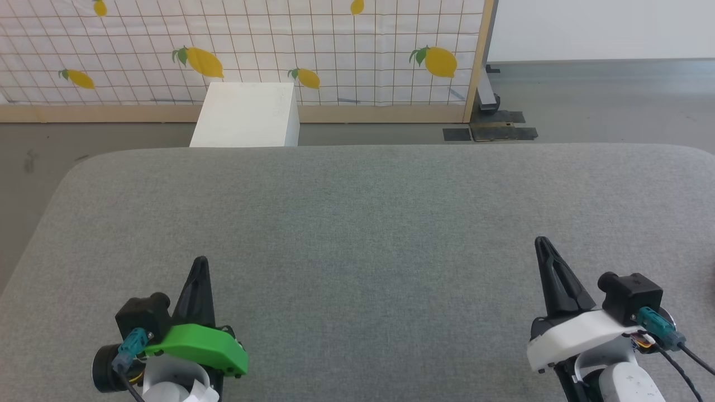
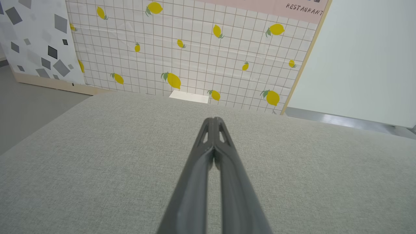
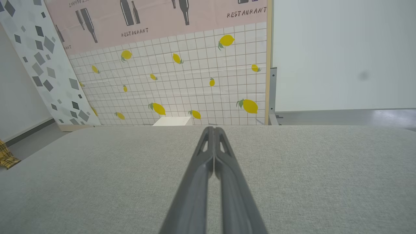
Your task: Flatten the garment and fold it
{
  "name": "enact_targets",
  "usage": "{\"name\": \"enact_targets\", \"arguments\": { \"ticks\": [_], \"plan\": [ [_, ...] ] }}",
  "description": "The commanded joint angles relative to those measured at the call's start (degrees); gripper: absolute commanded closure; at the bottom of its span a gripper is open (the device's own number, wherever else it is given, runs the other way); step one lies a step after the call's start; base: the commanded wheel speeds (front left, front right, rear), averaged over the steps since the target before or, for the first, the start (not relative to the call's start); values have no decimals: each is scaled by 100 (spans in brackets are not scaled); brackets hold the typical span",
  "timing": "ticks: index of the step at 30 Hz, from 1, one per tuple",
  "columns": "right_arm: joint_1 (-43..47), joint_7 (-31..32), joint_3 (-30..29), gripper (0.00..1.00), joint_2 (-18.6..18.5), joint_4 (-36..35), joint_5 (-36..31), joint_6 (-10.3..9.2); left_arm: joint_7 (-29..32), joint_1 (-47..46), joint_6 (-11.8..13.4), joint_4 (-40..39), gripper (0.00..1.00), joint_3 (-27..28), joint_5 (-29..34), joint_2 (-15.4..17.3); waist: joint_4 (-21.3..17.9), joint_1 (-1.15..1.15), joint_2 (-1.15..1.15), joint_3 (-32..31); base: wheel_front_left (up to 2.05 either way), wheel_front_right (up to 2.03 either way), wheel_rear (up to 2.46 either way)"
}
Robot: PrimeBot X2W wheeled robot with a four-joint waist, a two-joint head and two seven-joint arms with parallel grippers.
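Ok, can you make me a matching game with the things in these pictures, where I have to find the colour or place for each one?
Things:
1. left gripper
2. right gripper
3. box
4. lemons

Colour or place:
A. yellow, printed on the checked screen
B. white, just past the far edge of the grey table
C. has a green cover behind its fingers
D. has a white cover behind its fingers

Pairs: 1-C, 2-D, 3-B, 4-A
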Motion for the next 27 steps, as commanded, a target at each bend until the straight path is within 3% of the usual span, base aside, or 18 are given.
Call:
{"name": "enact_targets", "arguments": {
  "ticks": [1, 27],
  "plan": [
    [83, 46, -15, 100, 1, -57, -60, -2, 23, 64, -14, -34, 100, 19, 64, -24, -1, 0, 0, 2, 0, 0, 0],
    [177, 299, -64, 100, 3, -341, -320, -3, 306, 135, -31, -294, 100, 79, 454, -89, -21, 0, 0, 45, 0, 0, 0]
  ]
}}
